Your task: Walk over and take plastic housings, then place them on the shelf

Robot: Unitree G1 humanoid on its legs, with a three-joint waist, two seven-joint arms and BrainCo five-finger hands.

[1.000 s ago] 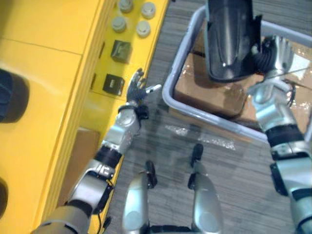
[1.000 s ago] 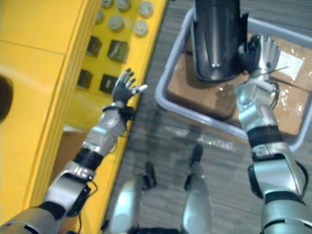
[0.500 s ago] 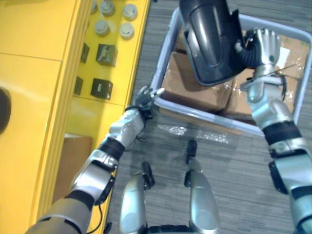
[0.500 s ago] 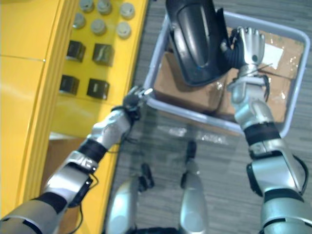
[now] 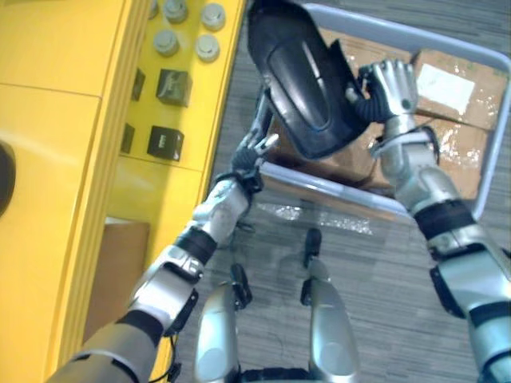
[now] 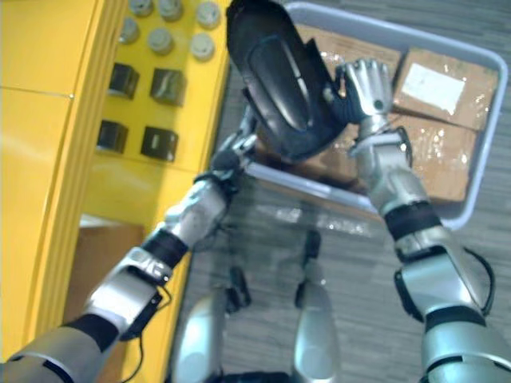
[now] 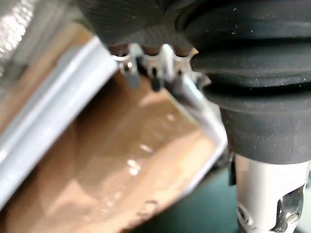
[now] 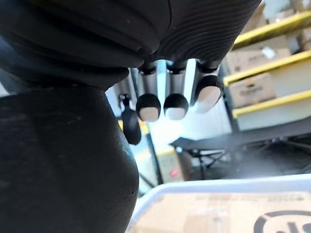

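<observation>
Two hands: the right hand (image 5: 389,86) has its fingers curled onto one side of the plastic housing (image 5: 299,88) and bears it. The left hand (image 5: 249,153) is spread with straight fingers, holds nothing, and points up at the housing's lower edge. Whether it touches the housing cannot be told.
Housing: a black, glossy, rounded shell, tilted, in the air over the near left corner of the bin and apart from the shelf.
Bin: a grey tote (image 5: 343,188) with a rounded rim, on the floor. Inside are cardboard boxes side by side, one with a white label (image 5: 455,76) and one under shiny tape (image 5: 455,152).
Shelf: yellow (image 5: 72,120), on the robot's left. It carries a cluster of round grey parts (image 5: 188,28) and, nearer, dark cubes (image 5: 174,86).
Edges: the shelf's front edge runs near the bin's left rim, with a narrow strip of carpet between them. The left hand is at that gap.
Open room: grey carpet (image 5: 375,263) lies between the bin's near rim and the robot.
</observation>
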